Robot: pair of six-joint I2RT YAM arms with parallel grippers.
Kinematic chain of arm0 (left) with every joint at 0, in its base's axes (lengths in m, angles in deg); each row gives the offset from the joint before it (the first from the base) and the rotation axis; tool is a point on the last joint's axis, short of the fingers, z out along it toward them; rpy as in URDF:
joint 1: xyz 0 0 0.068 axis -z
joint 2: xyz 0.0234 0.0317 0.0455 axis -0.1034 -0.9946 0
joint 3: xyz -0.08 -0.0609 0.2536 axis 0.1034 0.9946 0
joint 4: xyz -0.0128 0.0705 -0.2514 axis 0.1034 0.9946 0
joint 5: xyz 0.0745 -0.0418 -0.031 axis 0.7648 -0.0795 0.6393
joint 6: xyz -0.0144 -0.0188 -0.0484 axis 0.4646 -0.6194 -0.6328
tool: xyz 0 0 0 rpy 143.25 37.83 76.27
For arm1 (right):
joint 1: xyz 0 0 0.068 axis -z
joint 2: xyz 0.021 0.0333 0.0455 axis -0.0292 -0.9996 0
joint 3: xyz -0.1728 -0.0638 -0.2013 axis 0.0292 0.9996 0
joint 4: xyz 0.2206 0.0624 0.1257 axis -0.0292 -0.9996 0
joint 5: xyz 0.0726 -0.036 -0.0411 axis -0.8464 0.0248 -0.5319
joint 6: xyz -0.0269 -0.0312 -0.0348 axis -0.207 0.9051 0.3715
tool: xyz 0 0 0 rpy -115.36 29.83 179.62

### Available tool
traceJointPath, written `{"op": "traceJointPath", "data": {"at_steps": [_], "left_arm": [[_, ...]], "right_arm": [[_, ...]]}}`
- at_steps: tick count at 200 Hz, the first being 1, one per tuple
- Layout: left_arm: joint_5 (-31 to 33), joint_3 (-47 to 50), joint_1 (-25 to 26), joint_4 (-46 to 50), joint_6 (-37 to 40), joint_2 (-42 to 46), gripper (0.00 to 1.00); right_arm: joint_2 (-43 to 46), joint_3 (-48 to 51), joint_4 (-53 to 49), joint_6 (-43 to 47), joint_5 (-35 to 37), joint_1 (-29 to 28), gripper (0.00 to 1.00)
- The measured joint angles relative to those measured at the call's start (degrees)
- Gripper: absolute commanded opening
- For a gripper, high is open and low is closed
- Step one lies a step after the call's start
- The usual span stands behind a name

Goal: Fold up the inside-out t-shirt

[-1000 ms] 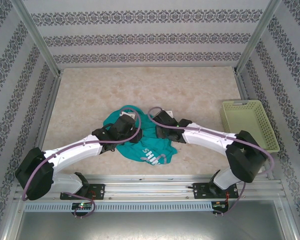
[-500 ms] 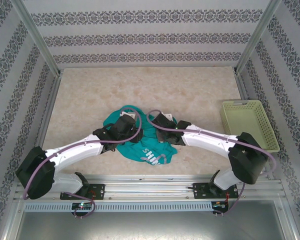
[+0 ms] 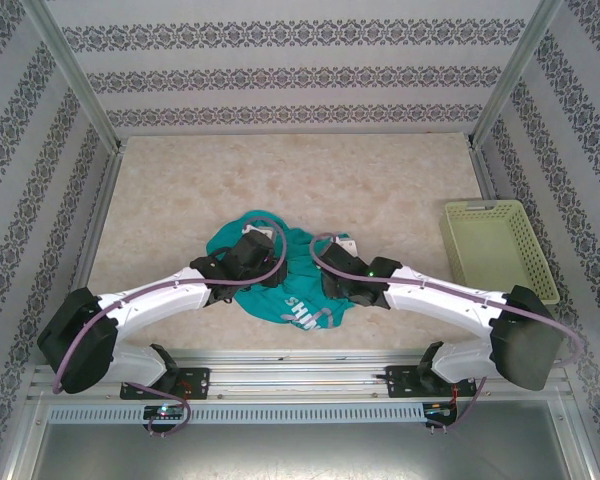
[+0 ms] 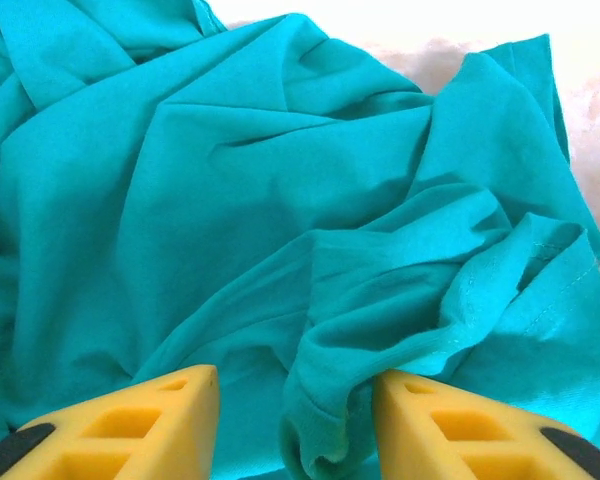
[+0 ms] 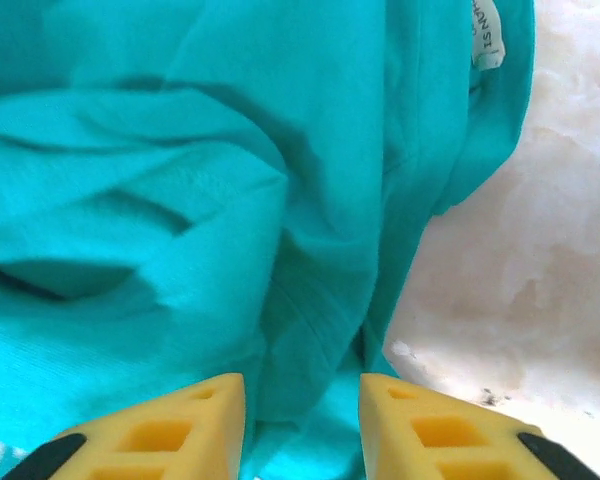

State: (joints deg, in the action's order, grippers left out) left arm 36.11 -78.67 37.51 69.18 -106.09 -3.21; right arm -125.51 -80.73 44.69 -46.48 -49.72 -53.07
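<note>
The inside-out t-shirt (image 3: 280, 292) lies crumpled in a teal-green heap near the table's front edge, with white print showing on its near side. My left gripper (image 3: 254, 250) is over the heap's left part. In the left wrist view its yellow fingers (image 4: 150, 420) stand apart, and a raised fold of the t-shirt (image 4: 330, 400) lies between them against the right finger. My right gripper (image 3: 333, 283) is over the heap's right part. Its fingers (image 5: 190, 425) are apart, with a ridge of cloth (image 5: 310, 340) running between them. The white neck tag (image 5: 487, 30) shows at the shirt's far edge.
A pale yellow-green basket (image 3: 500, 250) stands at the right side of the marbled table (image 3: 280, 180). Patterned walls and metal posts close in the table on three sides. Bare table (image 5: 520, 250) lies just right of the shirt.
My right arm has drawn back toward the near edge, so its gripper now sits lower on the shirt's right side. The left arm has barely shifted.
</note>
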Motion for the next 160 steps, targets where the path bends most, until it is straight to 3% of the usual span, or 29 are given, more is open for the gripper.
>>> {"op": "traceJointPath", "data": {"at_steps": [21, 46, 77, 112, 160], "left_arm": [[-0.1, -0.5, 0.0, 0.0, 0.7, -0.9, 0.47], [-0.9, -2.5, 0.0, 0.0, 1.2, -3.6, 0.41], [-2.6, -4.1, 0.0, -1.0, 1.1, -5.9, 0.21], [-6.6, -4.3, -0.1, -3.8, 0.2, -6.1, 0.08], [-16.0, -1.2, -1.6, -12.2, -3.7, -1.0, 0.06]], "right_arm": [[0.2, 0.6, 4.1, -1.2, -2.5, 2.6, 0.49], [-0.8, 1.4, 7.4, -1.7, -5.0, 5.1, 0.47], [-4.9, 1.3, 9.9, -1.9, -7.4, 5.3, 0.26], [-4.4, 3.4, 12.4, -2.2, -8.2, 5.1, 0.03], [4.6, 12.9, 15.0, -1.6, -4.2, 5.0, 0.00]]}}
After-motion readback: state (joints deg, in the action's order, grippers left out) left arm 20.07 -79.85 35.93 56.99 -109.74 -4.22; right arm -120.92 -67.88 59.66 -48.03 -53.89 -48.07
